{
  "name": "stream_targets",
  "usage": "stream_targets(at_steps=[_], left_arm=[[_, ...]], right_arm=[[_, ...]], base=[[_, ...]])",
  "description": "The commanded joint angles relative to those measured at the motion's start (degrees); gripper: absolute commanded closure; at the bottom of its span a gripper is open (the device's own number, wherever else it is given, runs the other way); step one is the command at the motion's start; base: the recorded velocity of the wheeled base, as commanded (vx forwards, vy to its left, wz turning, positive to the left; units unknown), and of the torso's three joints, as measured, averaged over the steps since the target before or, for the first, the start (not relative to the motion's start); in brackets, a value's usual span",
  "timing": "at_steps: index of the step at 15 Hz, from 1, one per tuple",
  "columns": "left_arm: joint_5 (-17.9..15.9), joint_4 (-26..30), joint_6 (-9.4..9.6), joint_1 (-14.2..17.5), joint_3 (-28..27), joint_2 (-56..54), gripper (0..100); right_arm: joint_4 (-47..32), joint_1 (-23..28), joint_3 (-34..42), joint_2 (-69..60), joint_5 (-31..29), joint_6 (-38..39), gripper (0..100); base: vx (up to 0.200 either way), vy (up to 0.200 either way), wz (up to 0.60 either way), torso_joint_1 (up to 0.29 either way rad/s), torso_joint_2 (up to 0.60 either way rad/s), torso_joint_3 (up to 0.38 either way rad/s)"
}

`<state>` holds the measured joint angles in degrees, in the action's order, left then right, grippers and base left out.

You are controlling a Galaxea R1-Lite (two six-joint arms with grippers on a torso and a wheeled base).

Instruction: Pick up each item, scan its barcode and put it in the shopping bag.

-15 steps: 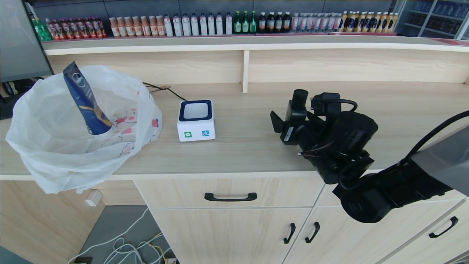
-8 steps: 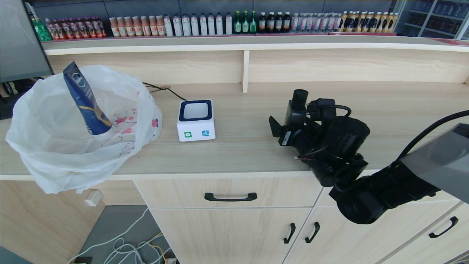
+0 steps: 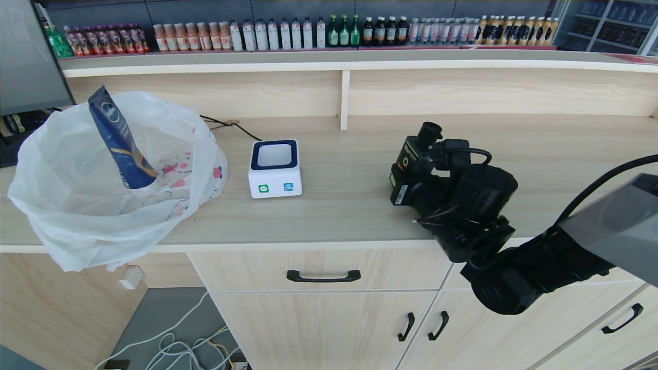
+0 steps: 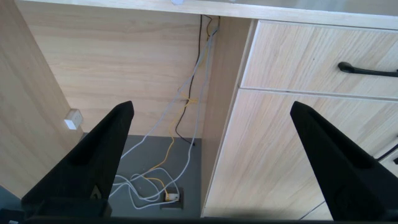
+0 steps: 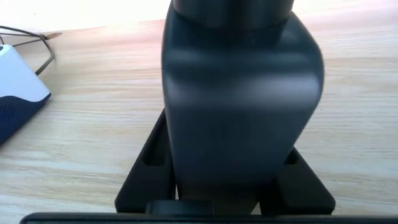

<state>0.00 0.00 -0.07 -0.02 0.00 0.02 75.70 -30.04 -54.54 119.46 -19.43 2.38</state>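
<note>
1. Right gripper: the jaws have closed on the dark bottle, which now tilts slightly, low at the tabletop, well right of the scanner.
2. Left gripper: jaws released, empty, facing the cabinets.
3. Lift straight up, turn the barcode to the scanner window, pause, then move to the shopping bag.

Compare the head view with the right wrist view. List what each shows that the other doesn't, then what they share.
Head view, not the wrist view: the shopping bag at the counter's left end with a blue packet standing in it, the bottle shelf behind, and the drawers below. Right wrist view, not the head view: the fingers flanking the lower body of the black bottle. Both: the black bottle held in the right gripper, the white-and-blue scanner, its cable and the wooden counter.
</note>
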Motion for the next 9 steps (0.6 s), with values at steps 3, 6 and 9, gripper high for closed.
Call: stream_targets(at_steps=[3,6,9], left_arm=[[0.0,0.0,0.07,0.0,0.0,0.0,0],[0.0,0.0,0.07,0.0,0.0,0.0,0],[0.0,0.0,-0.01,0.0,0.0,0.0,0]], right_arm=[[0.2,0.0,0.1,-1.1,0.2,-0.2,100],[0.2,-0.2,0.4,-2.1,0.2,-0.4,100],[0.2,-0.3,0.5,-3.6,0.4,-1.4,100]], base=[[0.0,0.0,0.0,0.0,0.0,0.0],[0.0,0.0,0.0,0.0,0.0,0.0],[0.0,0.0,0.0,0.0,0.0,0.0]])
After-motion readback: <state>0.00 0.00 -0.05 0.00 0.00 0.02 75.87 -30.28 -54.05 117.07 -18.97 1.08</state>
